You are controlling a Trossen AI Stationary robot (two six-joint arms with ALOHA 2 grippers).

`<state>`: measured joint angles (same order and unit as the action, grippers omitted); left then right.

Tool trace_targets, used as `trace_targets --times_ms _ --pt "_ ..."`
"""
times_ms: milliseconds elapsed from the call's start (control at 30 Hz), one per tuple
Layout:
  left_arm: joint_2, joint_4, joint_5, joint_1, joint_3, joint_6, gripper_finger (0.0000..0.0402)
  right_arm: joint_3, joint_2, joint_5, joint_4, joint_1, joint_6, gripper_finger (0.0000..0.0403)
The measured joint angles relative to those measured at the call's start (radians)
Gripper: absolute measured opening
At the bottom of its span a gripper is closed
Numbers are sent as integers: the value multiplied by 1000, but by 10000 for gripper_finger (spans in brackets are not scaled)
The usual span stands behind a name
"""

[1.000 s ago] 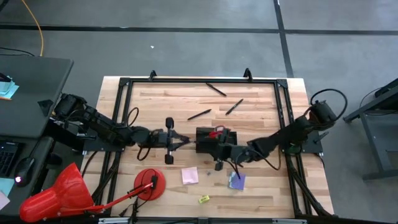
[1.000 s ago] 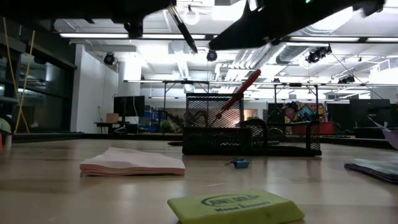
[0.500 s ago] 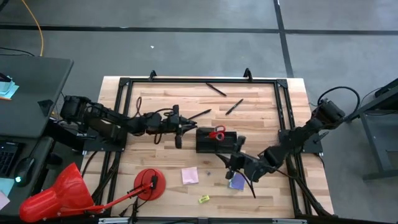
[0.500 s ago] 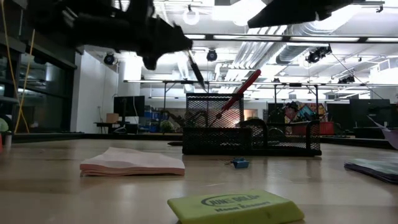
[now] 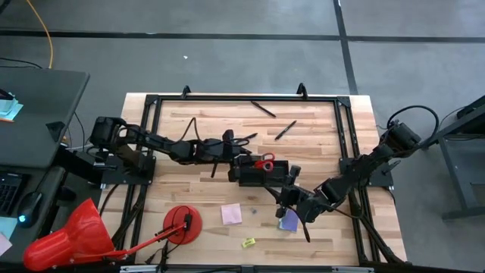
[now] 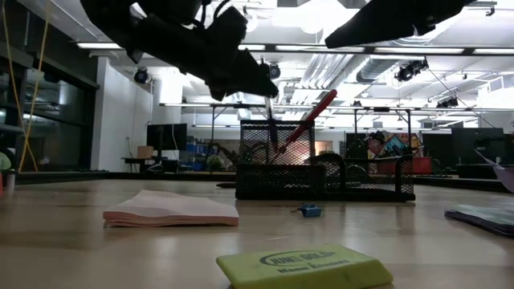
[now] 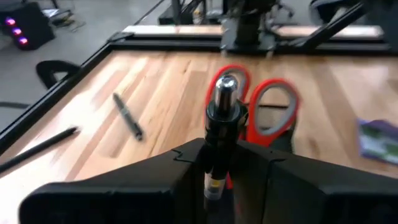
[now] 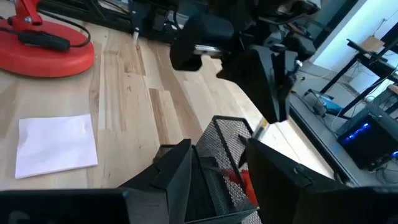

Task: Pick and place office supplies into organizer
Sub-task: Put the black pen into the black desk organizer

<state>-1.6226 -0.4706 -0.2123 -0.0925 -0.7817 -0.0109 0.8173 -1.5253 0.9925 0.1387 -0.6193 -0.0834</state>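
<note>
You get one camera straight above the whole table and both arms. Another sits at tabletop height, looking level across it into the room. Each wrist camera looks forward past its own fingers, close in. All four share the black mesh organizer holding red scissors.

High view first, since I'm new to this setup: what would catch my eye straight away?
The left gripper holds a dark pen over the left end of the black organizer at mid-table, where red-handled scissors already stand. The right gripper hangs just in front of the organizer, by the purple pad. A big red cone and red disc crowd the front left corner.
</note>
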Motion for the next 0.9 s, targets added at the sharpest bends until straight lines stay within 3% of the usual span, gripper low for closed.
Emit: trace_targets --times_ms 733,900 --pt "0 70 43 1 -1 -47 63 0 0 -9 0 4 -25 140" --pt "1 79 17 1 -1 -50 106 0 0 -9 0 4 -25 140"
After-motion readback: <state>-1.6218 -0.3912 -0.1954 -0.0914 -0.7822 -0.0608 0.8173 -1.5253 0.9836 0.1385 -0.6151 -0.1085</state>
